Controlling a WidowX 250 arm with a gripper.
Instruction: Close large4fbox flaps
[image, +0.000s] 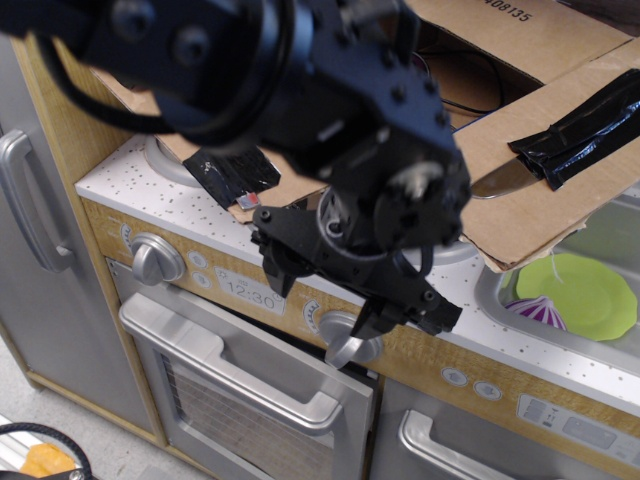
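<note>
The large4fbox stands on the stove top, and only its right and far parts show. Its right flap lies open over the counter, with a knife under shiny black tape. The far flap stands open at the top. The left flap is mostly hidden by my arm; only its corner with black tape shows. My gripper is open and empty. It hangs low in front of the box, over the stove's front edge, just above a knob. The box's inside is partly hidden.
The speckled white counter carries the box. A loose scrap of black tape lies near its front edge. A sink at the right holds a green plate. The oven door handle and another knob are below. A grey door handle is at the left.
</note>
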